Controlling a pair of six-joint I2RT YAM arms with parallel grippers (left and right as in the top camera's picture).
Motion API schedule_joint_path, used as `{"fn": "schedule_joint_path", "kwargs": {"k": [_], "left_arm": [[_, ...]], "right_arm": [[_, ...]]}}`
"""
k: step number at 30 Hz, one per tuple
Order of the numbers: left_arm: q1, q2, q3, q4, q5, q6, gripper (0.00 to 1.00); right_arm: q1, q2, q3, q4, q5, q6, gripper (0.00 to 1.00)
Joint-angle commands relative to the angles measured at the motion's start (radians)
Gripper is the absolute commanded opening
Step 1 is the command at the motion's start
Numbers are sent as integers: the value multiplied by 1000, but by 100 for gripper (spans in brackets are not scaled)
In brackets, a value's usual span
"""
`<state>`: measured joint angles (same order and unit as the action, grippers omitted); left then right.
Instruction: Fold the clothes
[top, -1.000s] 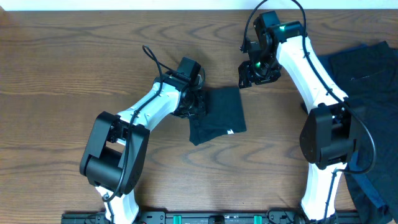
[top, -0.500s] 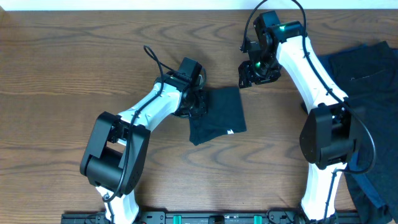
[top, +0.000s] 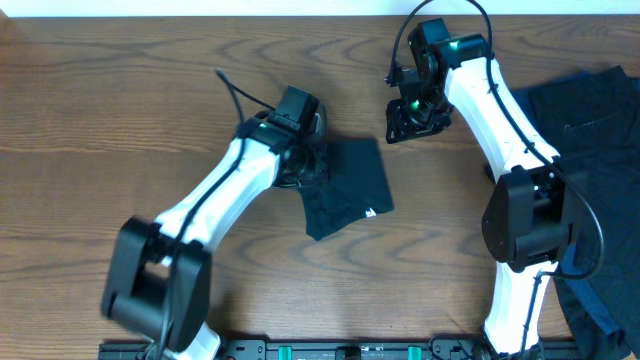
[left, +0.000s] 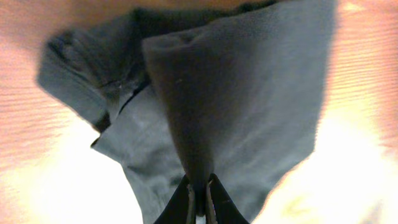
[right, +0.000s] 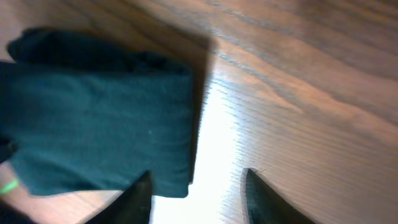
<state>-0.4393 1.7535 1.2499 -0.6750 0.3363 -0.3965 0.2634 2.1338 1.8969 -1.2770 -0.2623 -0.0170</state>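
Note:
A folded dark navy garment (top: 350, 185) with a small white label (top: 370, 211) lies mid-table. My left gripper (top: 308, 165) is at its left edge, shut on a raised fold of the cloth; the left wrist view shows the fingertips (left: 199, 199) pinching that ridge of the garment (left: 249, 99). My right gripper (top: 407, 122) hovers open and empty above the bare wood just right of the garment's far right corner; the right wrist view shows its fingers (right: 198, 190) spread over that edge of the garment (right: 93, 130).
A pile of more dark clothes (top: 600, 130) lies at the table's right edge and runs down toward the front right corner. The wooden table (top: 120, 110) stretches bare to the left.
My left arm has swung, its base link shifting left and its elbow straightening, and the gripper has closed at the garment's left edge. The garment shifted slightly. The right arm has not moved.

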Motion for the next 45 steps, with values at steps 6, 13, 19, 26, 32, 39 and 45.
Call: {"fn": "schedule_joint_path", "kwargs": {"k": [6, 13, 19, 26, 32, 39, 45], "left_arm": [[3, 9, -7, -50, -69, -9, 6], [3, 90, -18, -50, -126, -9, 6], [3, 116, -19, -54, -179, -9, 6], [3, 127, -43, -45, -218, -10, 6], [3, 131, -51, -35, -218, -10, 7], [3, 138, -51, -34, -218, -10, 13], [3, 139, -51, -34, -218, -10, 22]], "right_arm": [[-2, 0, 16, 9, -174, -22, 1], [8, 0, -26, 46, -228, -23, 1], [27, 0, -129, 156, -285, -23, 1], [32, 0, -255, 359, -398, -13, 1], [32, 0, -304, 451, -451, 23, 1], [32, 0, -387, 549, -449, 95, 1], [32, 0, -498, 724, -405, 195, 1]]}}
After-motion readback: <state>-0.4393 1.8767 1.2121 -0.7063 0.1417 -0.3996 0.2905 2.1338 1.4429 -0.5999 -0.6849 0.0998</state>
